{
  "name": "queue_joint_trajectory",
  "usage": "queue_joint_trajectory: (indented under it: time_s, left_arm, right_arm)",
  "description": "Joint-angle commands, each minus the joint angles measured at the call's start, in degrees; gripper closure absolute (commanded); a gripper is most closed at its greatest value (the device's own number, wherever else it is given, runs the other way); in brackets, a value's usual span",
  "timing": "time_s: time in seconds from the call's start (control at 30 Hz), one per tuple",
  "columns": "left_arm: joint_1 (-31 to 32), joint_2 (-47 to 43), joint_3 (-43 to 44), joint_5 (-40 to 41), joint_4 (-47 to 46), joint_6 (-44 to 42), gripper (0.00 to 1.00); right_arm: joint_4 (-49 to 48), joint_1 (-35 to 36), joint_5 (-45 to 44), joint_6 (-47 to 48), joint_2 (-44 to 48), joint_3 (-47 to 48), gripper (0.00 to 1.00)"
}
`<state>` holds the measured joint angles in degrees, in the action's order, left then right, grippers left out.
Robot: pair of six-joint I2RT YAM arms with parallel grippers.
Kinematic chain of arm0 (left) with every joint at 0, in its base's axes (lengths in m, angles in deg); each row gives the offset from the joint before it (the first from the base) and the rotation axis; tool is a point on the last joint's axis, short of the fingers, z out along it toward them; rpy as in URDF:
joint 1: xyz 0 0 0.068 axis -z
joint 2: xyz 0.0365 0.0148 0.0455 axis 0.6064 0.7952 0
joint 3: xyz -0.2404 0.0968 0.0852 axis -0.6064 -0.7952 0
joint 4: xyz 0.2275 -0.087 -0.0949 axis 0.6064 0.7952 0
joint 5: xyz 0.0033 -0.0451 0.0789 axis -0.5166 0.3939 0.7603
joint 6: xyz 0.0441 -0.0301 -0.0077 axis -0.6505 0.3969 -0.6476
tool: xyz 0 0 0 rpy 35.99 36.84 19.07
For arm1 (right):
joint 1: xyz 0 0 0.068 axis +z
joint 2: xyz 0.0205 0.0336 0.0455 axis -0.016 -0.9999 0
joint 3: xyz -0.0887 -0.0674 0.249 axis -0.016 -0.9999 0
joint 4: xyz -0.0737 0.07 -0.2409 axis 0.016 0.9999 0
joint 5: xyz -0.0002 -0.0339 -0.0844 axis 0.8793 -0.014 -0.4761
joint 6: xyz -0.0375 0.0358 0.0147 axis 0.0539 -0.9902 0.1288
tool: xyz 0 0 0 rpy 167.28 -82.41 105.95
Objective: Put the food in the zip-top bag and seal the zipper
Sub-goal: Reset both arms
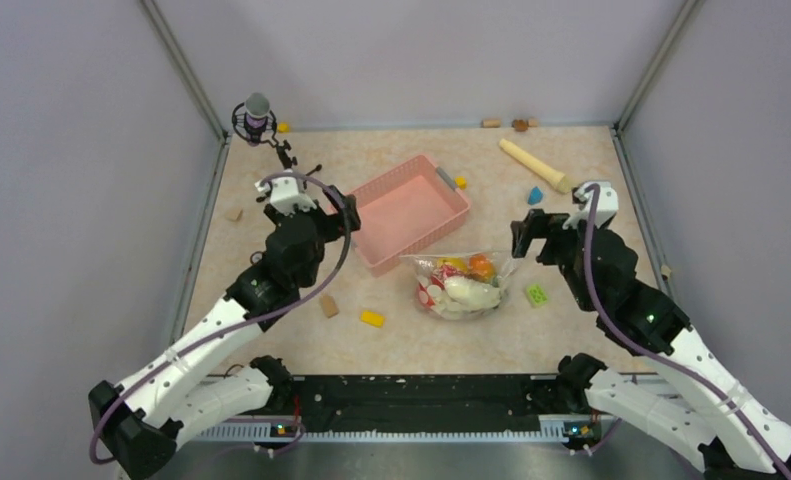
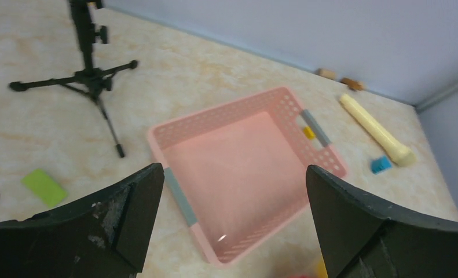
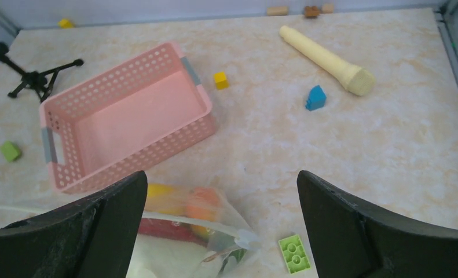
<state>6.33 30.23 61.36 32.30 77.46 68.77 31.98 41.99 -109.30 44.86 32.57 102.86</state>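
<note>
Beige marbled tabletop (image 1: 571, 330); both claws released, holding nothing.
Left claw (image 2: 233, 171) hangs over pink slatted plastic basket (image 2: 226, 119). Clear crinkly zip-top bag (image 1: 501, 268) holding toy fruits and vegetables (image 1: 471, 292) lies just left of right claw (image 3: 221, 174).

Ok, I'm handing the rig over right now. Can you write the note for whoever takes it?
Left gripper: open, empty, raised over the pink basket.
Right gripper: open, empty, raised just right of the zip-top bag.
Things: the bag lies on the table between the arms, just in front of the basket. The food is inside it, the basket holds none, and none shows loose on the table.
Done: food bagged.
Left: the zipper. These views do not show whether it is pressed shut, so check it and seal it if needed.
</note>
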Motion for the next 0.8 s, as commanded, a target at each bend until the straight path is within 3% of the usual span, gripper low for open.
queue_joint_trajectory:
  time_s: [0.0,0.1,0.17,0.33,0.43,0.77]
  left_arm:
    - [-9.5,3.6,6.2,-5.0,17.9,10.7,0.03]
    - [-12.8,4.3,6.3,-6.5,20.2,12.3,0.03]
    - [-13.5,5.0,6.2,-5.8,21.4,13.1,0.03]
    - [-13.8,4.7,5.7,-4.2,24.1,12.5,0.03]
    - [-13.8,1.8,3.7,-3.7,23.9,11.7,0.03]
    - [-13.7,-11.5,-2.7,-2.9,25.0,12.1,0.03]
  right_arm:
    - [0.8,-0.3,-19.8,-9.1,1.2,-0.8,0.01]
    - [2.4,-0.3,-29.8,-9.4,2.0,-1.0,0.01]
    - [3.2,-0.3,-31.5,-8.3,1.4,-0.4,0.01]
    - [6.7,-0.3,-29.7,-11.3,3.0,-1.0,0.01]
    - [4.4,-0.3,-20.9,-7.7,5.2,-1.5,0.01]
    - [5.1,-0.3,-21.3,-10.8,8.2,-2.6,0.01]
